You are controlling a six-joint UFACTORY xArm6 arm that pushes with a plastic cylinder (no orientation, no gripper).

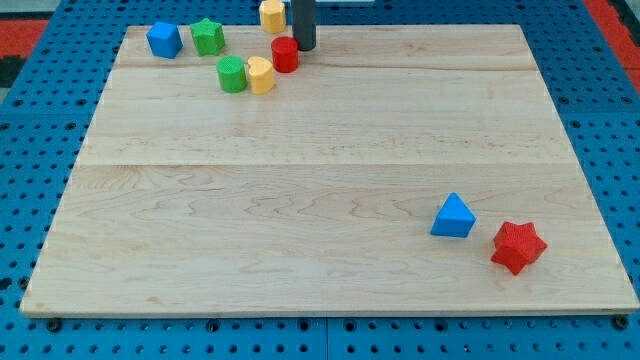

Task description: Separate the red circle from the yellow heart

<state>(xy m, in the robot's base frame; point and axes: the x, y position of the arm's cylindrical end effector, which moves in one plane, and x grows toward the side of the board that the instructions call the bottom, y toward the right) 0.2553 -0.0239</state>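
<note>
The red circle (285,54) sits near the view's top, left of centre. The yellow heart (260,75) lies just below-left of it, touching or nearly touching. My tip (304,47) stands right beside the red circle, on its upper right, touching or nearly so. The rod rises out of the view's top.
A green circle (232,74) touches the yellow heart's left side. A second yellow block (272,16) sits at the top edge, left of the rod. A green star (208,36) and a blue block (164,40) lie top left. A blue triangle (453,216) and a red star (518,247) lie bottom right.
</note>
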